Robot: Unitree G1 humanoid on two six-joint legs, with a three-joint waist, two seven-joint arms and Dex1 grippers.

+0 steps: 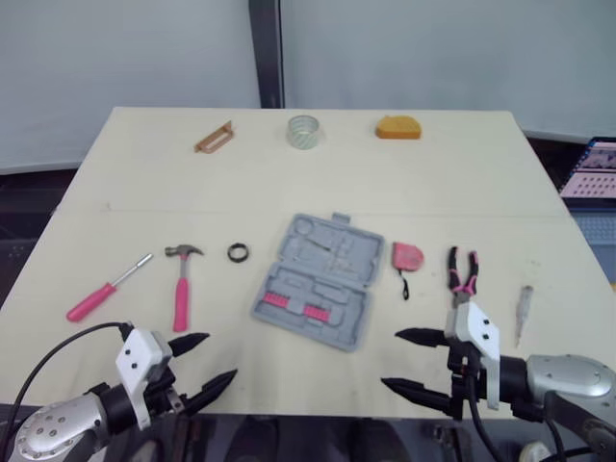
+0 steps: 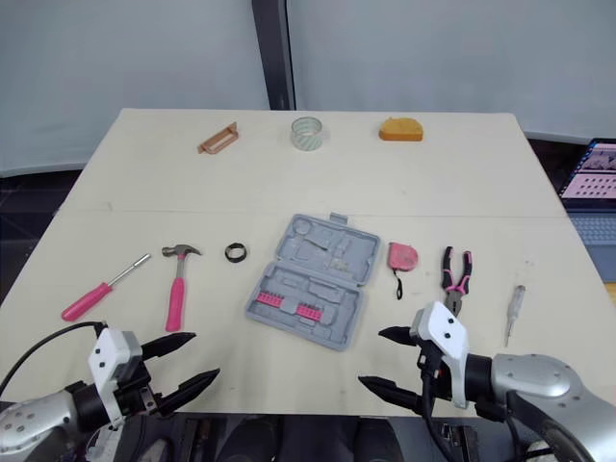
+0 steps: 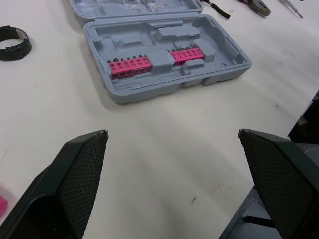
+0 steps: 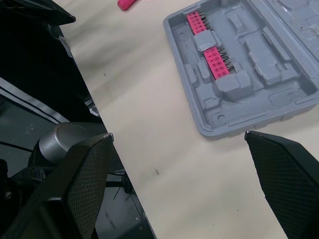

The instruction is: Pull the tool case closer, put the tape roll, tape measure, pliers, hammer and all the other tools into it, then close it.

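**My left gripper (image 1: 219, 358) spread wide, the case open mid-table**

My left gripper hangs over the near edge of the pale, smooth table (image 1: 289, 192). Its two black, tapering fingers are well apart and hold nothing; their inner pads (image 3: 75, 179) carry a fine mesh texture.

Beyond it lies a screwdriver (image 1: 96, 296) with a pink handle and a thin metal shaft. Beside that is the hammer (image 1: 181, 284), steel claw head away from me, pink grip towards me. A small black ring (image 1: 238, 253) lies next.

The tool case (image 1: 318, 280) sits mid-table, just beyond my grippers, skewed and lying open. It is grey moulded plastic with shaped recesses, and the nearer half holds two pink racks of bits (image 3: 130, 65).

Just right of it lies the rounded pink tape measure (image 1: 407, 256) with a black strap, then the pliers (image 1: 462, 272) with pink-and-black handles, then a slim pale tester pen (image 1: 523, 313).

My right gripper (image 1: 391, 358) hovers near the edge, also splayed and empty.

Along the far edge stand a tan bracket-like piece (image 1: 214, 138), a clear tape roll (image 1: 303, 131) and an orange rounded block (image 1: 397, 127).
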